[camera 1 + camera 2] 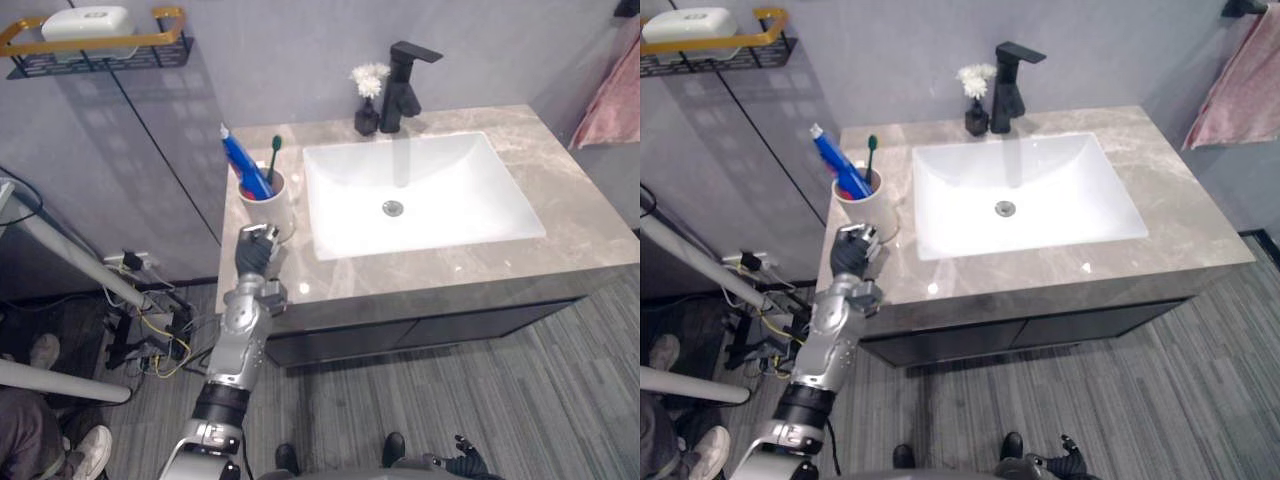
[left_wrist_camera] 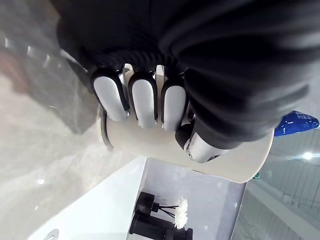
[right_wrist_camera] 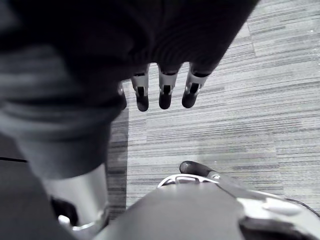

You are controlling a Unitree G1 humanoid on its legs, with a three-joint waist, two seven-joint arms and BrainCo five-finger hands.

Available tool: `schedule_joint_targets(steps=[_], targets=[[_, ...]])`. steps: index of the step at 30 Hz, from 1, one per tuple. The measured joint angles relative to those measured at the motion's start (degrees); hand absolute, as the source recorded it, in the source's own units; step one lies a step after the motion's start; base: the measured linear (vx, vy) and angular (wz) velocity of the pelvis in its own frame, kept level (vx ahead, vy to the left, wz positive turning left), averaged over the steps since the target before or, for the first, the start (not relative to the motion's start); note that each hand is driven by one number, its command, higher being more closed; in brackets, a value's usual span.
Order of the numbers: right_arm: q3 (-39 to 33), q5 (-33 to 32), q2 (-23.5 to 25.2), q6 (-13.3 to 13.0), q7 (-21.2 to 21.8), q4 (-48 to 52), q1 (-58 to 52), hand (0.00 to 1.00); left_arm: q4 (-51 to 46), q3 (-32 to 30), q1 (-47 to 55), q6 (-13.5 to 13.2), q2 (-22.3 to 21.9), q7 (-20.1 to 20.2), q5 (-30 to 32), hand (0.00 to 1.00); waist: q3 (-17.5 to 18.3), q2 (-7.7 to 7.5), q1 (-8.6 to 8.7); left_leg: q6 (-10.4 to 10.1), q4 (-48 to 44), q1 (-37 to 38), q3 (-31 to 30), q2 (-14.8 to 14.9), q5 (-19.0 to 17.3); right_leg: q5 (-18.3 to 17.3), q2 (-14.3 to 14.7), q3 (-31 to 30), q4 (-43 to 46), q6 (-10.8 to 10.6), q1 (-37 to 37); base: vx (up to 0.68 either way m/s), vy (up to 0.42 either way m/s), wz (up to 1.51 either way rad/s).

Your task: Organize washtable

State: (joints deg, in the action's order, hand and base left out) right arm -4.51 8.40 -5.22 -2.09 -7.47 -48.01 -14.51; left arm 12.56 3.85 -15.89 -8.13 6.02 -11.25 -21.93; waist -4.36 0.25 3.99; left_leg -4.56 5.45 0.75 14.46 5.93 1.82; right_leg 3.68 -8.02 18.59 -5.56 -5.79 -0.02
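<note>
Right hand (image 3: pixel 164 92): lowest in the frame, right of centre, over the grey striped plank floor (image 1: pixel 450 390). Fingers hang straight and slack and hold nothing.

A person's pale shoe (image 1: pixel 93 450) sits in the lower left corner.

Left hand (image 1: pixel 256 250): comes up from the lower left to the counter's front left corner. In its wrist view the silver fingers (image 2: pixel 142 100) and thumb curl round the handle of the cup (image 1: pixel 272 208), so it is grasping the cup.

Cup: cream, smooth, round, upright on the counter (image 1: pixel 560 200). It stands left of centre in the frame, between the counter's left edge and the sink's rim, and near both. In it lean a blue toothpaste tube (image 1: pixel 243 165) with a white cap and a green toothbrush (image 1: pixel 273 158), and something red shows at the lip.

Counter: grey-beige veined stone, polished, with a square front edge above dark cabinet fronts.

Sink (image 1: pixel 450 200): white, rectangular and shallow, with a metal drain (image 1: pixel 393 208) at mid-frame.

The strip in front of the sink is narrow. The stone right of the sink is a broad bare stretch.

Behind the sink stands a matte black angular faucet (image 1: pixel 405 85). Just beside it, on its left, is a small black vase (image 1: pixel 367 118) of white flowers (image 1: pixel 370 78).

Upper left, on the grey wall: a black wire shelf (image 1: pixel 100 50) with a gold rail, carrying a white rounded box (image 1: pixel 88 22).

Upper right edge: a pink towel (image 1: pixel 612 100) hangs well clear of the counter.
</note>
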Motion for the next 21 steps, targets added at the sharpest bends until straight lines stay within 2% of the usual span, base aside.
schedule_joint_targets(steps=[4, 21], targets=[[0.0, -0.57, -0.08, -0.26, 0.01, 0.25, 0.01, 0.0, 3.58, -0.05, -3.99, 0.06, 1.28, -0.07, 0.03, 1.0, -0.52, 0.15, 0.1, 0.01, 0.0, -0.04, 0.15, -0.03, 0.0, 0.16, 0.0, -0.41, 0.0, 0.08, -0.28, 0.0, 0.0, -0.05], [-0.11, -3.41, -0.77, -1.12, -0.08, 1.48, 0.02, 0.0, 5.1, -1.17, -9.07, -0.71, 2.3, -0.45, -0.21, 1.0, -2.86, 1.4, 0.28, 0.01, -0.04, -1.57, 0.98, -0.1, 0.01, 0.43, 0.02, -1.53, 0.02, 0.09, -2.45, -0.01, 0.0, -0.03]])
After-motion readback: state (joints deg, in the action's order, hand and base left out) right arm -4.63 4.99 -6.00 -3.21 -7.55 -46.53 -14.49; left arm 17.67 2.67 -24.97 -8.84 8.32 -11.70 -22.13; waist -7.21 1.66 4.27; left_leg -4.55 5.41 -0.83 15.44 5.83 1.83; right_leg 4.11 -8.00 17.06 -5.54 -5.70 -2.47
